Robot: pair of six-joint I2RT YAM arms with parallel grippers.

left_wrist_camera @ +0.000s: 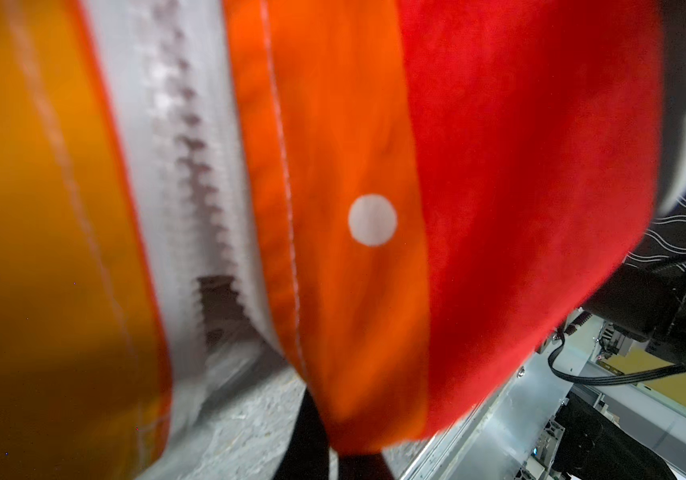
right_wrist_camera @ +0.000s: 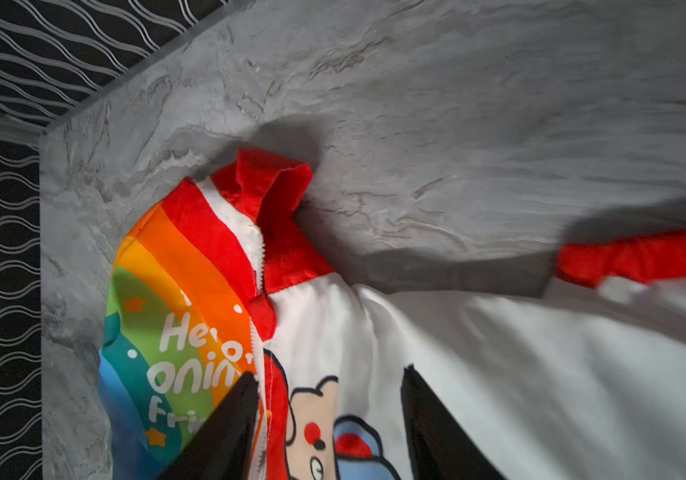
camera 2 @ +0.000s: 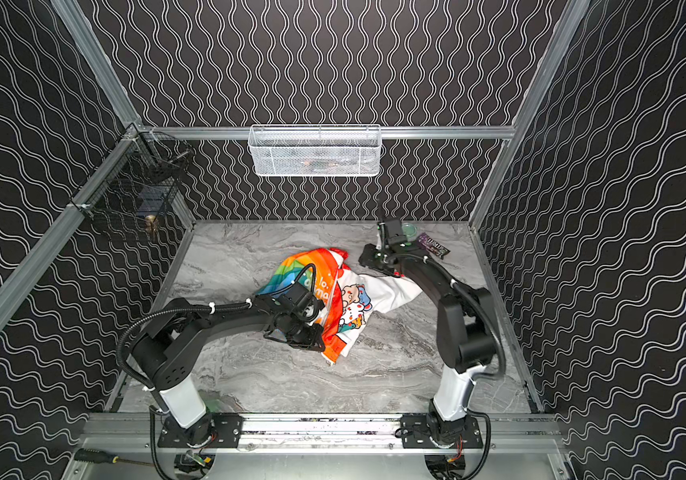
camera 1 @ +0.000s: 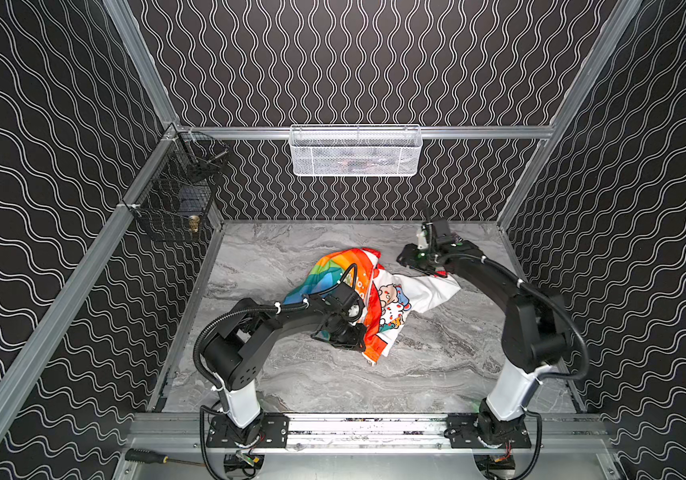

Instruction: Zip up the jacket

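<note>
The left gripper (camera 1: pixel 351 337) sat low over the table (camera 1: pixel 291 386), clenched on the bottom hem of the jacket (camera 1: pixel 333 270). In both top views the wrist hid its fingers. Only the left wrist view showed them: two black fingers (left_wrist_camera: pixel 304 436) with orange cloth pinched between. Close above them in that blurred view ran two white rows of the zipper (left_wrist_camera: pixel 191 145), with a white dot (left_wrist_camera: pixel 372 220) on the orange stripe beside it.

From that grip the jacket stretched away towards the right gripper (camera 1: pixel 403 258), crumpled and lying open. Its rainbow side was nearer the left arm. The white cartoon lining (camera 1: pixel 391 303) was turned up on the side nearer the right arm, with a white fold reaching under that arm.

The right gripper was released, its fingers (right_wrist_camera: pixel 233 415) spread apart. The top views did not show this, but the right wrist view did. One tip stood by the zipper edge and the white lettering, the other over the lining; whether either touched the cloth could not be told. The red hood (right_wrist_camera: pixel 275 178) lay just ahead of the tips.

Beyond the right gripper, a top view showed a small round green thing (camera 2: pixel 408 228) and a dark purple packet (camera 2: pixel 435 244).
</note>
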